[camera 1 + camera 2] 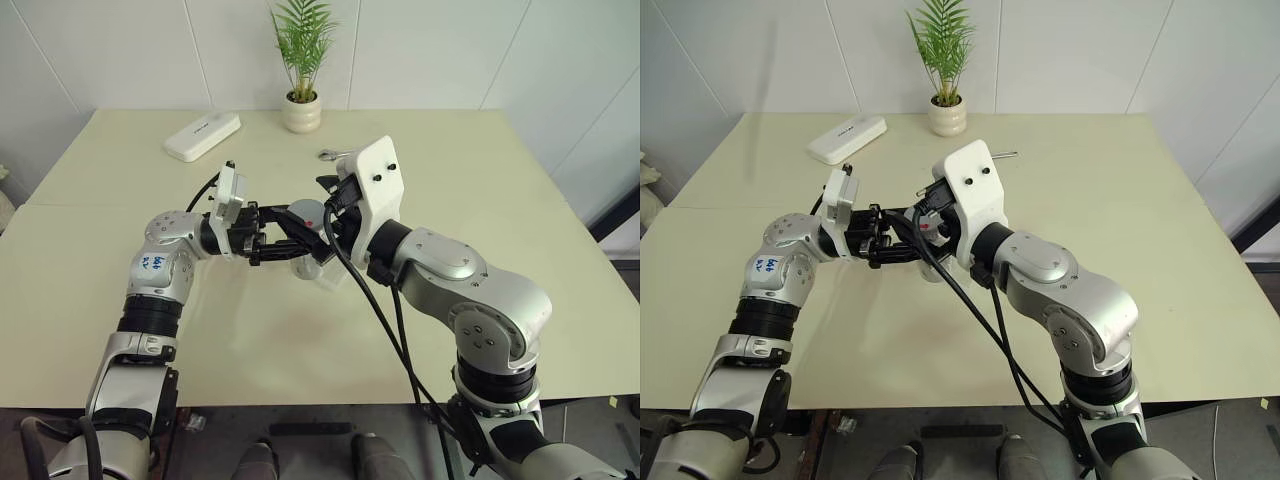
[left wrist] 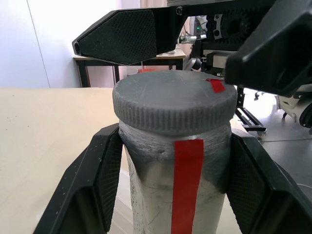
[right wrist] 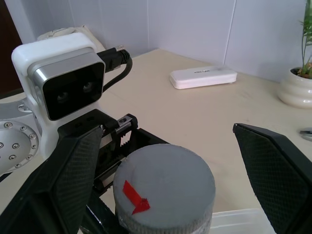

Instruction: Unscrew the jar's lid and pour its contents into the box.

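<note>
- Jar [image 2: 170,195] sat clamped between the two fingers of the left claw [image 1: 290,240], held upright above the surface [image 1: 300,340], red stripe facing that wrist.
- Lid [image 3: 163,192] was on the jar, grey, with a red mark on top.
- Right claw [image 3: 165,180] stood spread wide, one finger [image 3: 73,175] at each side of the lid, neither touching it.
- Box [image 3: 243,219] lay just beyond the jar, on the surface.

I read this as a lab or office test room: a plain pale surface [image 1: 300,330] set against white panelled walls [image 1: 440,50], a potted plant [image 1: 303,60] at the far edge, a white oblong case [image 1: 203,135] nearby, and another desk [image 2: 97,66] with equipment in the background.
</note>
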`<state>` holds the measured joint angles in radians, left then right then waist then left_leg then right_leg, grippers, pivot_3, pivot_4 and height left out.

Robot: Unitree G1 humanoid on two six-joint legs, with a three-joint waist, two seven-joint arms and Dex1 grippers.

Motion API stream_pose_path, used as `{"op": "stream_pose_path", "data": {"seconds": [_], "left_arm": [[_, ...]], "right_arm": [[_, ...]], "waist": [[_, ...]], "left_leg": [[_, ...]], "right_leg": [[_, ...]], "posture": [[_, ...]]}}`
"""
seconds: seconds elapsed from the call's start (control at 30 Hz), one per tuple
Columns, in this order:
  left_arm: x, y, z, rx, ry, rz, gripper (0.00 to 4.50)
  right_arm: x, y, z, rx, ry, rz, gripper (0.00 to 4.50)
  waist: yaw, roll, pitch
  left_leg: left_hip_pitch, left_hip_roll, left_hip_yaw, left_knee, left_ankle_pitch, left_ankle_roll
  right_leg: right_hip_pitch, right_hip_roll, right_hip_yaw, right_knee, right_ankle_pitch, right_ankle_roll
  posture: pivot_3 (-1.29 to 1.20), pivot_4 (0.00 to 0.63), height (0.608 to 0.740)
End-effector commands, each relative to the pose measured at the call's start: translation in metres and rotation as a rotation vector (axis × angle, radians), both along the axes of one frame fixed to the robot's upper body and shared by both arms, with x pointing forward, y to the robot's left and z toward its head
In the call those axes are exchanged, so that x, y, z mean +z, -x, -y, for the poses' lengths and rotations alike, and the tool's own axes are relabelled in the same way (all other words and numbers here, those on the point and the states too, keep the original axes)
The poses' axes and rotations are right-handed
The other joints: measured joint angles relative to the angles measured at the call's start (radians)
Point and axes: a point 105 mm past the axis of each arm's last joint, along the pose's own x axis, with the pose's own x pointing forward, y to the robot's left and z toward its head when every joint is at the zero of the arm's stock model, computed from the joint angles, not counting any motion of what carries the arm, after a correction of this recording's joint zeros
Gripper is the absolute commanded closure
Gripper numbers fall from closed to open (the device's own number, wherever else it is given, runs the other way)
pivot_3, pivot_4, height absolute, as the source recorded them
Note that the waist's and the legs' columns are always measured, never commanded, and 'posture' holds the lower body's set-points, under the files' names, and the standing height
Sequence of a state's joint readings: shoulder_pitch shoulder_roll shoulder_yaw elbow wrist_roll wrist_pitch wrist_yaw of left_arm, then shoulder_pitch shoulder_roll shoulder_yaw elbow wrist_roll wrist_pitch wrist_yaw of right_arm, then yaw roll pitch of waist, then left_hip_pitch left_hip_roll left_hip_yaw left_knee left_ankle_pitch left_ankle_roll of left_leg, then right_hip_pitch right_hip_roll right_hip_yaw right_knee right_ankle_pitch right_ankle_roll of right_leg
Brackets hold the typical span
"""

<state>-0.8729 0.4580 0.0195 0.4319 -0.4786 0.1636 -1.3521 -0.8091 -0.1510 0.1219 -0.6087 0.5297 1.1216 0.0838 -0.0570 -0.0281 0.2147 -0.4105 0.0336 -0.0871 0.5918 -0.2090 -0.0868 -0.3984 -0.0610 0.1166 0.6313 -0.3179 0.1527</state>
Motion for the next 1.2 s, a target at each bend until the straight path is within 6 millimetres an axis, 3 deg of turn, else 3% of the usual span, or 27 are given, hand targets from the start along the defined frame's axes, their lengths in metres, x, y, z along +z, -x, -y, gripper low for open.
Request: {"op": "stream_pose_path", "data": {"seconds": [0.03,0.5,1.13,1.2], "left_arm": [[0.017,0.002,0.003,-0.002,0.016,0.054,1.89],[0.02,-0.004,0.002,0.025,0.006,0.039,1.89],[0.019,-0.003,0.001,0.029,0.004,0.044,1.89],[0.019,-0.003,0.001,0.031,0.004,0.044,1.89]], "right_arm": [[0.01,0.008,-0.001,-0.008,-0.004,0.068,0.0],[0.001,0.001,-0.003,-0.066,-0.007,0.078,0.0],[-0.002,0.005,-0.01,0.0,-0.018,0.061,0.0],[-0.002,0.006,-0.01,0.004,-0.018,0.062,0.38]], "waist": [[0.0,0.0,0.0],[-0.001,0.0,0.0],[-0.001,0.0,0.0],[-0.001,0.0,0.0]], "left_leg": [[0.0,0.0,0.0,0.0,0.0,0.0],[0.0,0.0,-0.001,0.0,0.0,0.0],[0.0,0.0,-0.001,-0.001,0.0,0.0],[0.0,0.0,-0.001,-0.001,0.0,0.0]], "right_leg": [[0.0,0.0,0.0,0.0,0.0,0.0],[0.0,0.0,-0.001,0.0,0.0,0.0],[0.0,0.0,-0.001,-0.001,0.0,-0.001],[0.0,0.0,-0.001,-0.002,0.0,0.0]], "posture": [[0.0,0.15,0.74],[0.0,0.15,0.74],[0.0,0.15,0.74],[0.0,0.15,0.74]]}}
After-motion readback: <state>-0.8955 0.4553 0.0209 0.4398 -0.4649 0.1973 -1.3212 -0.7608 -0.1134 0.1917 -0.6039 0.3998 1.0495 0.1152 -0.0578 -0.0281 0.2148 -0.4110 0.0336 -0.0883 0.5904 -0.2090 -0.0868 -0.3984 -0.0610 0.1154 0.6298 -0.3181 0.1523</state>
